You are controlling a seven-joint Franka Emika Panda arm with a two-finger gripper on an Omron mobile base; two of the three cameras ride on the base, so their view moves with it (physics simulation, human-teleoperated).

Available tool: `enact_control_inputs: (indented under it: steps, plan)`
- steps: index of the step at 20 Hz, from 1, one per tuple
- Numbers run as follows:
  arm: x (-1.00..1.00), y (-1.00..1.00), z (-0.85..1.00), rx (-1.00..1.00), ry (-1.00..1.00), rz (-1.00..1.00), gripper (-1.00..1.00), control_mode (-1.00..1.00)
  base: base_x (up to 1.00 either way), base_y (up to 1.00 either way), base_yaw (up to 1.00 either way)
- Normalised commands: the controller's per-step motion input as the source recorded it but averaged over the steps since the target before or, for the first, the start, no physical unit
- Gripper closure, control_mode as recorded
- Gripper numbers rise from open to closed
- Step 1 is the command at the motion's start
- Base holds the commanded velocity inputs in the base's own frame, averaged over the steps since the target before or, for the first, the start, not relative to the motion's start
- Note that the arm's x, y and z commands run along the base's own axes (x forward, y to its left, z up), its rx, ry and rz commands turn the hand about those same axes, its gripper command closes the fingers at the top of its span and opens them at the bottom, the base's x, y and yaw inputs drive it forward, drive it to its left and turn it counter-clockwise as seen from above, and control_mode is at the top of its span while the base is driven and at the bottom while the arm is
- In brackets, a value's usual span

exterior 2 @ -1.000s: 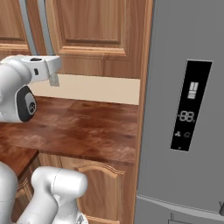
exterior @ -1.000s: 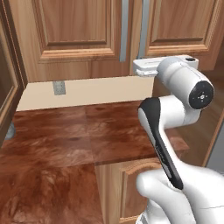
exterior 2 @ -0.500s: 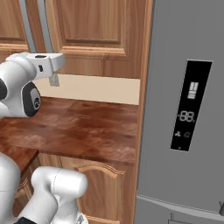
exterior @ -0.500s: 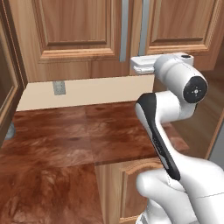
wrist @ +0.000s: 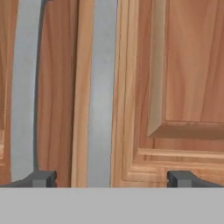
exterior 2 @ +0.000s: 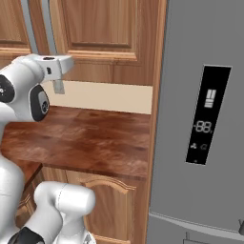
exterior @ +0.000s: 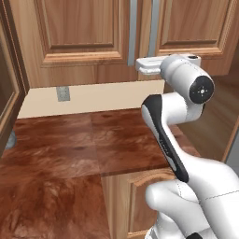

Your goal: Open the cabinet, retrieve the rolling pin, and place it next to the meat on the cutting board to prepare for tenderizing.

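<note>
Wide-spread tool (wrist: 111,178) faced the shut medium-brown wooden wall cabinet (exterior: 79,32), its two long grey metal bar handles (wrist: 102,92) side by side.

Nothing was held. The right handle was seen between the dark fingertips (wrist: 41,178), the left one just outside, so the wrong bar or the door frame could be clamped if the tool drifted sideways. The rolling pin could not be seen. Open room lay over the reddish wooden table (exterior: 70,140); the grey refrigerator (exterior 2: 200,119) closed off the right side.
</note>
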Motion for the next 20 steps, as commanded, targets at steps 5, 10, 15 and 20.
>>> enact_control_inputs:
  steps: [5,10,15,20]
  plan:
    - [0.28,0.02,0.0,0.0,0.06,0.0,-1.0,-1.0,0.0,0.0,0.0]
    - [0.35,0.08,0.01,0.0,0.05,0.0,-1.0,-1.0,0.0,0.0,0.0]
    - [0.34,0.26,0.15,-0.03,0.02,-0.03,-1.0,-1.0,0.0,0.0,0.0]
    - [0.26,0.18,0.1,-0.03,0.04,-0.01,1.0,-1.0,0.0,0.0,0.0]
